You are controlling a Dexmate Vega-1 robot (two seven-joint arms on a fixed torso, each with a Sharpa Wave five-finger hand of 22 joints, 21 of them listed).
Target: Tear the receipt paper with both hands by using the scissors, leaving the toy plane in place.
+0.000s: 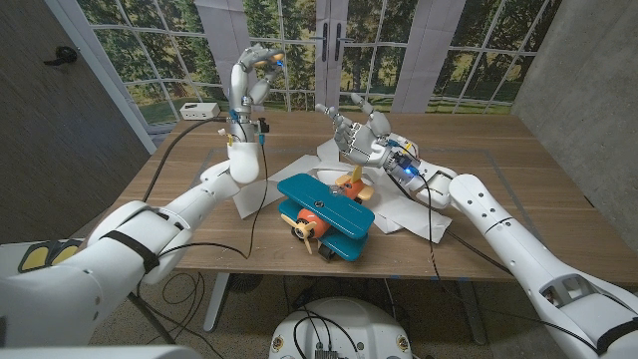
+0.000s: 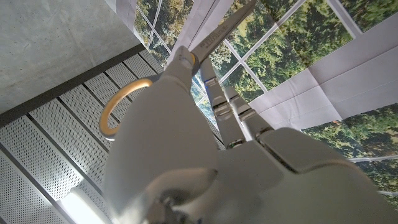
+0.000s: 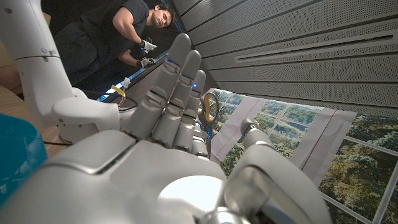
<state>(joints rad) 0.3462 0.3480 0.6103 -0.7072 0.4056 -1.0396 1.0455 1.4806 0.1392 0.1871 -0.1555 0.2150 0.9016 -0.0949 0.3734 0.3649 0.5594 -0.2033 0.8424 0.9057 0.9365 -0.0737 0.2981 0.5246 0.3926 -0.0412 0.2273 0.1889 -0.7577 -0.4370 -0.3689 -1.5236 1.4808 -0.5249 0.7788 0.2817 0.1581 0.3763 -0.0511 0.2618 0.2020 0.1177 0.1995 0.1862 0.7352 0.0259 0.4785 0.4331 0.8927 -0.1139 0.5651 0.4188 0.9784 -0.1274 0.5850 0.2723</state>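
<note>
I have the left hand point(image 1: 255, 72) raised high over the table's point(image 1: 498, 189) far left part, forearm upright, fingers curled. In the left wrist view its fingers point(image 2: 217, 102) are pinching the scissors point(image 2: 186, 53): an orange-rimmed handle loop sticks out beside the hand and the metal blades point away past the fingertips. In the right wrist view I see the same scissors point(image 3: 210, 112) hanging in the air beyond my right hand.

The right hand point(image 1: 357, 133) hovers above the middle of the table, toward its far edge, fingers spread and holding nothing, palm turned toward the left hand. It is well apart from the scissors.

The paper point(image 1: 419, 214) lies flat in the middle of the table, wrinkled, spreading out from under the plane toward the right forearm, with another white piece showing near the left forearm. Neither hand touches it.

The plane point(image 1: 324, 214), teal wings and orange body, sits on the paper near the near edge, at the middle.

A person point(image 3: 118, 31) shows in the right wrist view.
</note>
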